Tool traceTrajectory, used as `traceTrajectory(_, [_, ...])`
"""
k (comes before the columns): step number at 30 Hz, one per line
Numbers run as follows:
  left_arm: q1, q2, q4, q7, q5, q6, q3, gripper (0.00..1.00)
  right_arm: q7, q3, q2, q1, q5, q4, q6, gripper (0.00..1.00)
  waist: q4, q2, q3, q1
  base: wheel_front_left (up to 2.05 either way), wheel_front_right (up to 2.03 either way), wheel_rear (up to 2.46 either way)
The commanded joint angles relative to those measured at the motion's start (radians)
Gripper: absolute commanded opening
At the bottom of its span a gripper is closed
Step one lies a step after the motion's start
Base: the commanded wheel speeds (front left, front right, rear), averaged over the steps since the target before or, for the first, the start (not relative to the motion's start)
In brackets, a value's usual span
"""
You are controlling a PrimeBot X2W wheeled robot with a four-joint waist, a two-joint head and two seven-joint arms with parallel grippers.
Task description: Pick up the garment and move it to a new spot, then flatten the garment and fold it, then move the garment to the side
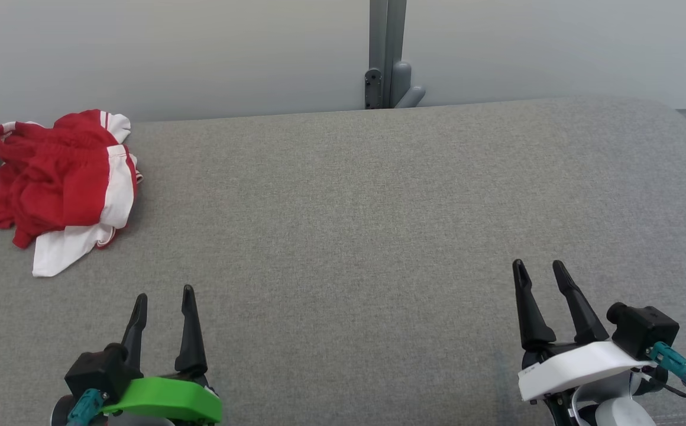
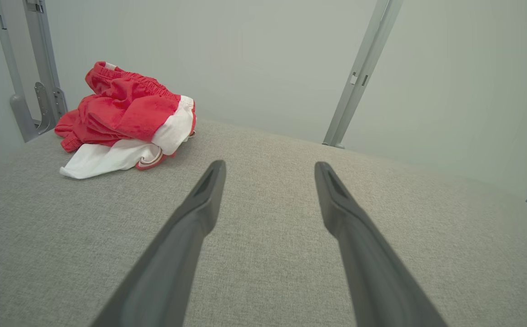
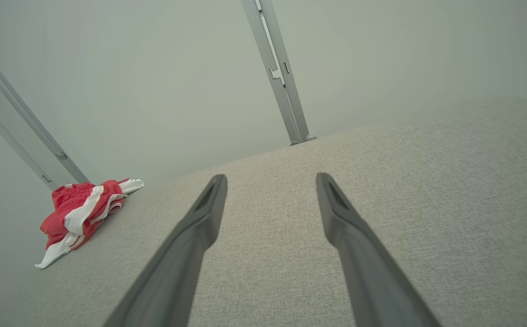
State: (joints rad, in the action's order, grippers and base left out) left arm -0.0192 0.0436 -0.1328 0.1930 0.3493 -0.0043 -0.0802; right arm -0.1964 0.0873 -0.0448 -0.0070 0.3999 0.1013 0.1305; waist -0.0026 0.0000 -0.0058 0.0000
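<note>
The crumpled garment point(image 1: 62, 183) lay at the grey surface's point(image 1: 378, 236) far left corner; we held our left gripper point(image 1: 164, 299) and right gripper point(image 1: 538, 269) wide, empty, awaiting pickup.

The left tool point(image 1: 164, 293) has two long, tapering black fingers point(image 1: 191, 331) above a bright green wrist cover point(image 1: 165, 399); the right tool point(image 1: 537, 264) has a white cover point(image 1: 579, 364). Each wrist carries a black camera block point(image 1: 641, 328) with a teal connector point(image 1: 668, 358).

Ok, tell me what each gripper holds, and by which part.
Nothing. Left gripper and right gripper are open and empty; the garment lies crumpled, apart from both.
</note>
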Motion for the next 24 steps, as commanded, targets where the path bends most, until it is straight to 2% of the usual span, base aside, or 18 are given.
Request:
traceTrajectory(1, [-0.006, 0.008, 0.006, 0.008, -0.031, 0.0, -0.003, 1.0, -0.012, 0.004, -0.006, 0.004, -0.028, -0.009, 0.0, 1.0, 0.0, 0.0, 0.0, 0.0, 0.0, 0.0, 0.0])
traceTrajectory(24, [-0.022, 0.009, 0.004, 0.056, -0.167, 0.015, -0.005, 1.0, -0.053, 0.022, -0.007, 0.015, -0.19, -0.014, 0.0, 1.0, -0.001, 0.0, -0.001, 0.0, 0.0, 0.0, 0.0])
